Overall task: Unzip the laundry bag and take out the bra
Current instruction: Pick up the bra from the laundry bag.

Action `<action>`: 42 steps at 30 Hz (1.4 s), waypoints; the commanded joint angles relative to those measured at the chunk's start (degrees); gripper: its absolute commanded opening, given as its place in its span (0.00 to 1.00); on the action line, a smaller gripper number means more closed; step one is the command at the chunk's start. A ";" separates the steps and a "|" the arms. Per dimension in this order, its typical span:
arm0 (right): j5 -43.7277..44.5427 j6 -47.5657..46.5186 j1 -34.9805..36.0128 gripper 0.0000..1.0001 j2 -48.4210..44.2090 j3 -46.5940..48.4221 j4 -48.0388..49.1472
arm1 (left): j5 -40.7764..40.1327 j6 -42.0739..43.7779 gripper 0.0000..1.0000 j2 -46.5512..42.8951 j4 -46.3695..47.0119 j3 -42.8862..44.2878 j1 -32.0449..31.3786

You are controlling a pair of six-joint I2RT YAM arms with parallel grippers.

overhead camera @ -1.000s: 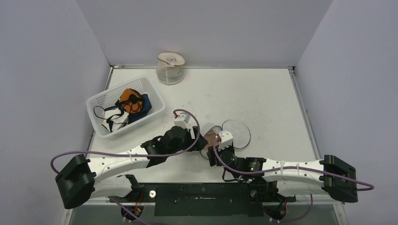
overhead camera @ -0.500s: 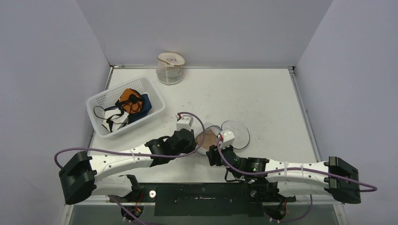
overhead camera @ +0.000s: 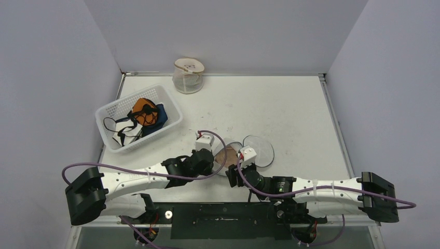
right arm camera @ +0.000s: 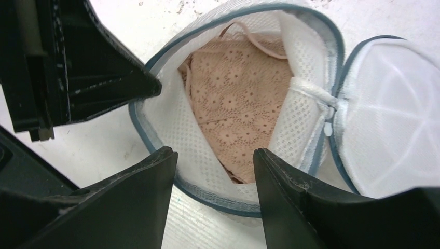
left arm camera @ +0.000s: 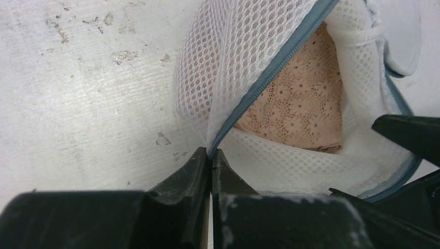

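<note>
The round white mesh laundry bag (overhead camera: 234,147) lies unzipped near the table's front, its lid (overhead camera: 258,150) flipped open to the right. The beige lace bra (right arm camera: 238,98) sits inside it, also visible in the left wrist view as bra (left arm camera: 301,104). My left gripper (left arm camera: 211,155) is shut on the bag's blue zipper edge at the left rim of the bag (left arm camera: 233,57). My right gripper (right arm camera: 214,155) hangs open over the near rim of the bag (right arm camera: 166,119), its fingers either side of the bra's near tip, touching nothing.
A white basket (overhead camera: 101,120) with orange, blue and black garments stands at the left. Another mesh laundry bag, with a beige top, sits against the back wall. Both grippers crowd the bag from the near side, the left gripper (overhead camera: 211,162) beside the right gripper (overhead camera: 234,174).
My left gripper has closed on the bag's zipper edge and drawn back toward the near edge. The right gripper has also pulled back slightly, staying open.
</note>
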 commanded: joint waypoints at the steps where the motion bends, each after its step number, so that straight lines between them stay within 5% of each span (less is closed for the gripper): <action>1: 2.65 -2.83 -1.94 0.58 3.17 4.71 3.85 | -0.77 0.60 0.00 -0.72 2.84 -0.77 -0.22; 9: -3.83 -3.63 -7.46 0.58 14.10 6.30 12.10 | -1.39 -1.12 0.00 -1.17 4.51 -3.53 -0.21; 21: -9.77 -7.12 -7.97 0.71 20.21 7.62 20.88 | -3.27 -4.21 0.00 -3.39 5.84 -6.56 -0.17; 27: -7.54 -6.65 -8.74 0.60 26.30 10.91 18.83 | -3.24 -4.73 0.00 -3.45 6.26 -6.40 -0.14; 34: -2.01 -4.38 -9.08 0.58 29.88 11.91 18.16 | -3.27 -5.33 0.00 -4.53 6.38 -7.14 -0.16; 42: -1.52 -1.21 -10.15 0.30 28.48 8.49 22.29 | -3.57 -6.33 0.00 -4.75 6.27 -8.27 -0.13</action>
